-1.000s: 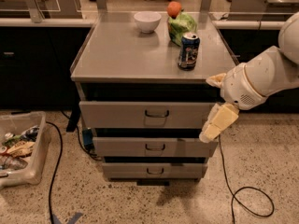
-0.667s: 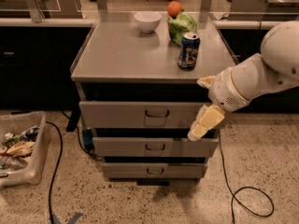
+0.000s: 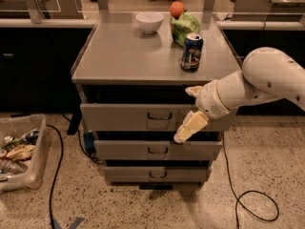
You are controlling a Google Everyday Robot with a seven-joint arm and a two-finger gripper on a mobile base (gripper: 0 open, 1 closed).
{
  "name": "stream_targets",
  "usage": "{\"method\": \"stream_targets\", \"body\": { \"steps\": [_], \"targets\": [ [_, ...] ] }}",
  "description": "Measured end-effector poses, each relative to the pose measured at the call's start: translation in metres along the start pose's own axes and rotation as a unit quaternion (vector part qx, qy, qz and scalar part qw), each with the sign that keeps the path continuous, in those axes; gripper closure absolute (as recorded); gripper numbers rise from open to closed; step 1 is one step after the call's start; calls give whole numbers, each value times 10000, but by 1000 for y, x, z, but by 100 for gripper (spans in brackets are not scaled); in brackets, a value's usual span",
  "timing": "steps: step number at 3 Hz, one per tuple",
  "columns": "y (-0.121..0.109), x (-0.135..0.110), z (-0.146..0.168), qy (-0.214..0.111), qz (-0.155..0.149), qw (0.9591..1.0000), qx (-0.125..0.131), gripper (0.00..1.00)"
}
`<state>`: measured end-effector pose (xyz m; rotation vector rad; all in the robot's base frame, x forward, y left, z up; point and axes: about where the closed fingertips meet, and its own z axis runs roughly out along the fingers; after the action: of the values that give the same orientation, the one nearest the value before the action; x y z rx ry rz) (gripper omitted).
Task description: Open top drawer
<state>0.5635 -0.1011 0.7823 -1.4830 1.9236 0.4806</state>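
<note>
Top drawer [image 3: 119, 117] under the cabinet top, gripper [image 3: 189, 109] just right of its handle [image 3: 156, 116].

The drawer's grey front sits directly below the steel top [image 3: 119, 56], above two shorter drawers [image 3: 124, 150]; its right end is hidden behind the arm, and how far it is pulled out cannot be judged. The gripper is in front of the panel, fingers [image 3: 190, 127] spread and holding nothing. On top stand a can [image 3: 191, 52], a bowl [image 3: 149, 22], a green bag [image 3: 186, 26] and an orange [image 3: 177, 8]. A bin [image 3: 28, 175] is cut off at left.

Three drawers [image 3: 119, 117] [image 3: 190, 150] [image 3: 128, 174], one end effector [image 3: 185, 113] before them.
</note>
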Motion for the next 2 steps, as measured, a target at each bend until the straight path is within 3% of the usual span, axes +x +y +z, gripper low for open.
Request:
{"method": "stream_targets", "body": {
  "steps": [1, 2],
  "targets": [
    [0, 0, 0, 0, 0, 10000, 0, 0],
    [3, 15, 11, 272, 70, 9995, 111, 0]
  ]
}}
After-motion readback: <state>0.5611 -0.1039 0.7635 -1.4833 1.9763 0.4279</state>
